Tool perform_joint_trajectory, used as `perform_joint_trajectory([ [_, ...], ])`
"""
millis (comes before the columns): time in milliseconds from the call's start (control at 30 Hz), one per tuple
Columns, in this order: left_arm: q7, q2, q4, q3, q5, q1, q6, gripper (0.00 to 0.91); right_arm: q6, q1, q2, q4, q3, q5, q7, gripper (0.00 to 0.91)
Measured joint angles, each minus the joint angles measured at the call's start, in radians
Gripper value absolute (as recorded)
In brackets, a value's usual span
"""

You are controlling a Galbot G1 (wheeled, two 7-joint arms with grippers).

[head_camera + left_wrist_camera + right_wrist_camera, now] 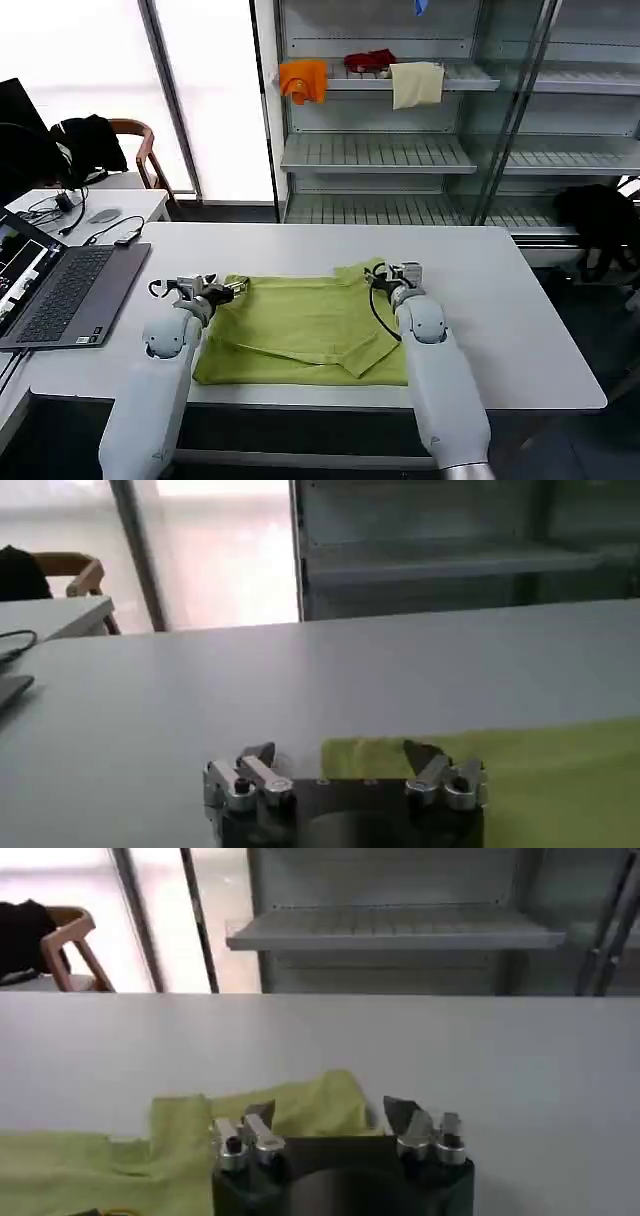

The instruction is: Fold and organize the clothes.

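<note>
On table (500, 300), T-shirt (300, 330) lengthwise left-right

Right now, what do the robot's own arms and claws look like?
Both arms are smooth, rounded, pale grey-white shells. The left claw and right claw are black-bodied with silver metal fingers and dark pointed tips. A black cable loops beside each wrist.

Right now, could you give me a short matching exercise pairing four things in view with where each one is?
Things:
1. T-shirt
2. laptop
3. orange cloth
4. left gripper

Places:
A. on the shelf behind the table
B. at the shirt's far left corner
C. on the table's left side
D. spread flat in the middle of the table

Pairs: 1-D, 2-C, 3-A, 4-B
</note>
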Motion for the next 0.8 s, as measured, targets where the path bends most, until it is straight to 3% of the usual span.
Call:
perform_joint_trajectory([
  [33,0.001,-0.001,0.003,0.000,0.001,-0.002,0.000,0.474,0.000,0.001,0.000,-0.005,0.000,-0.004,0.000,0.222],
  [67,0.002,-0.001,0.005,0.001,0.004,-0.003,0.000,0.413,0.000,0.002,0.001,-0.009,0.000,-0.007,0.000,0.050],
  [100,0.003,-0.001,0.008,0.001,0.005,-0.004,0.000,0.272,0.000,0.003,0.003,-0.012,0.000,-0.010,0.000,0.000],
  [167,0.006,-0.001,0.008,0.003,0.006,-0.004,0.000,0.050,0.001,0.003,0.004,-0.014,-0.001,-0.016,-0.002,0.000],
  [200,0.007,-0.001,0.008,0.003,0.006,-0.004,0.000,0.010,0.001,0.003,0.004,-0.014,-0.002,-0.018,-0.004,0.000],
  [800,0.023,-0.005,-0.015,0.003,0.000,0.007,0.002,0.000,0.001,-0.004,0.010,0.010,0.002,-0.017,-0.007,0.000],
])
